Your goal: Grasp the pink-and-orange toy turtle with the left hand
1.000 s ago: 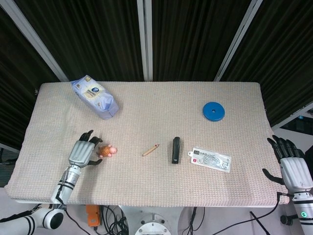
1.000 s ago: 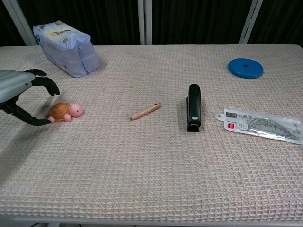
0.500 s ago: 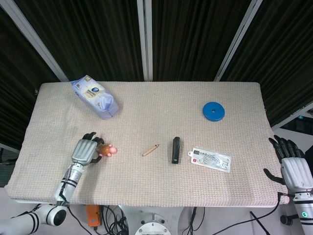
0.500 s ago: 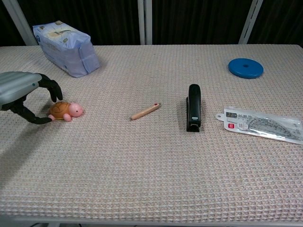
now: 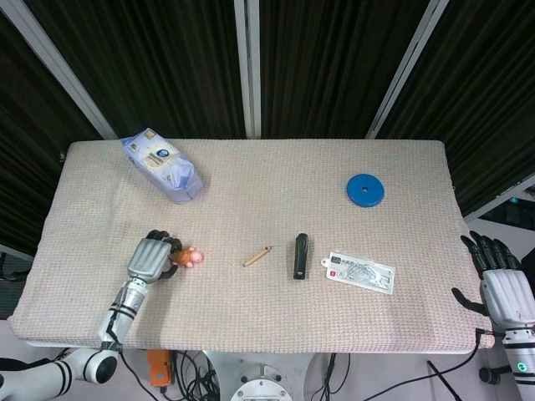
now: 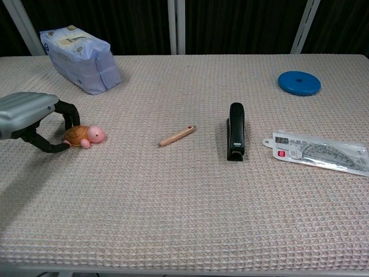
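The pink-and-orange toy turtle [image 6: 85,135] lies on the woven table mat at the left, pink head pointing right. My left hand [image 6: 31,115] reaches in from the left edge with its dark fingers [image 6: 70,113] curled over the orange shell and the thumb against the shell's near side. In the head view the left hand [image 5: 150,257] covers only the shell's rear edge, and most of the shell and the toy turtle's [image 5: 191,256] head show. The turtle still rests on the mat. My right hand [image 5: 500,286] hangs beyond the table's right edge, fingers spread and holding nothing.
A pale blue tissue pack [image 6: 81,50] lies behind the left hand. A pencil [image 6: 177,135], a black stapler [image 6: 236,131] and a bagged ruler set [image 6: 319,152] lie across the middle. A blue disc [image 6: 299,82] sits at the far right.
My left hand has moved right and curled its fingers onto the turtle's shell. The turtle was nudged slightly right. The right hand has barely moved.
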`<state>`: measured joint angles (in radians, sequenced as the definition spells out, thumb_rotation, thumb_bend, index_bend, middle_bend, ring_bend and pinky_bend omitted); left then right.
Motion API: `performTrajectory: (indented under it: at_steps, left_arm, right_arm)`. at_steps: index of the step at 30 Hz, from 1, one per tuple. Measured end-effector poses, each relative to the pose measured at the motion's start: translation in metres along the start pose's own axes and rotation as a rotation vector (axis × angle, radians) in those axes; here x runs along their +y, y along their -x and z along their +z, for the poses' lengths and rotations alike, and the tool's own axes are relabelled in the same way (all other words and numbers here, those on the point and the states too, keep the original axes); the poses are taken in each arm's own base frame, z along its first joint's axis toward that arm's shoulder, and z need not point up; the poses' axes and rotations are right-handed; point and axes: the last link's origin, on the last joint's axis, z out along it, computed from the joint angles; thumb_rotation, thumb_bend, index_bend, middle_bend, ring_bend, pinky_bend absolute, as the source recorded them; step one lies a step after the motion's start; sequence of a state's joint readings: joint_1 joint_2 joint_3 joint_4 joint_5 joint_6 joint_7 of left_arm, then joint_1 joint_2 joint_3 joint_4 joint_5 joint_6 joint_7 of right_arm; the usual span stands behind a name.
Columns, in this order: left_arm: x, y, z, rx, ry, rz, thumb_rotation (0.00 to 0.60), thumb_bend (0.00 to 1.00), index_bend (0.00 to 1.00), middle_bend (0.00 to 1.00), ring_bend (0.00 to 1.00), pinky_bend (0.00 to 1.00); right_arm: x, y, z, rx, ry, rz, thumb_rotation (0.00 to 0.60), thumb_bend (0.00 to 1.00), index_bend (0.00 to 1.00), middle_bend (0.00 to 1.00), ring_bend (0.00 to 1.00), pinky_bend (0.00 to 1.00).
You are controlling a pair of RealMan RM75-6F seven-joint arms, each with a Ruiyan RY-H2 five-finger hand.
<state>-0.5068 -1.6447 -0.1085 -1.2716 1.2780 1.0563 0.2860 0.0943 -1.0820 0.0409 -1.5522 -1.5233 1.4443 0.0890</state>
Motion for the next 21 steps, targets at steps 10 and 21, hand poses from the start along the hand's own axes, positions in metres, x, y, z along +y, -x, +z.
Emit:
performTrajectory:
  at_steps: [10,21]
  left_arm:
    - [0.0005,0.0017,0.0034,0.030,-0.016,0.028,0.600,0.39,0.69,0.70,0.47,0.34]
    - [-0.0029,-0.0065,-0.0024,0.027,0.007,0.019,0.600,0.23,0.27,0.26,0.11,0.20]
  right_arm:
    - [0.0005,-0.0001,0.0004,0.000,0.002,0.002,0.600,0.15,0.00,0.00,0.00,0.00]
    - [0.0010,-0.0019,-0.0005,0.008,0.003,0.003,0.600,0.15,0.00,0.00,0.00,0.00]
